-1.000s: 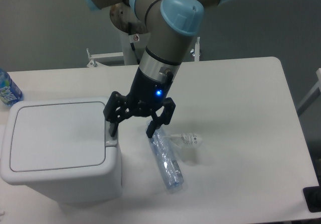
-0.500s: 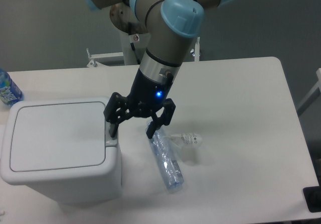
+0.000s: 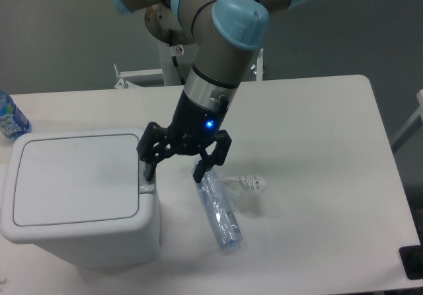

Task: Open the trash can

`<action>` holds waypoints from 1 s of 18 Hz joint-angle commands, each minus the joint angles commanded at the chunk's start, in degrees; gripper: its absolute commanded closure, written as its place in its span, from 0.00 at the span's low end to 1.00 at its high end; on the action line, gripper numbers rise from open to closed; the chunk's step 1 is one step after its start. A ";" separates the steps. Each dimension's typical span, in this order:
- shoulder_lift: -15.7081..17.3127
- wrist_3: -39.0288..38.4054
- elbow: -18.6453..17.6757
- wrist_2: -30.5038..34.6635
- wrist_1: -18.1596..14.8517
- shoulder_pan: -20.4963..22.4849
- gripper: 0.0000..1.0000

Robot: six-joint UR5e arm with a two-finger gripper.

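Tool (image 3: pixel 174 174) between trash can (image 3: pixel 76 196), bottle (image 3: pixel 220 211)

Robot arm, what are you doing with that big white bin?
The gripper is open, and one finger points down at the right edge of the trash can, where its lid meets the rim. The lid is flat and shut. A clear plastic bottle lies on the table beside the bin.

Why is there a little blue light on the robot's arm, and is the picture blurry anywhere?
In the fixed camera view, a small blue lamp glows on the wrist above the gripper. The picture looks soft all over, but the clear plastic bottle lying on the white table is easy to make out. The trash can casts only a faint shadow.
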 joint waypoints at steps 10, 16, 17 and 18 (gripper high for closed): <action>-0.09 -0.09 -0.09 0.35 0.00 0.00 0.00; 0.35 0.00 0.79 0.44 1.22 0.09 0.00; 0.61 0.17 1.31 1.14 1.75 0.09 0.00; 0.88 0.35 2.01 3.23 2.02 0.09 0.00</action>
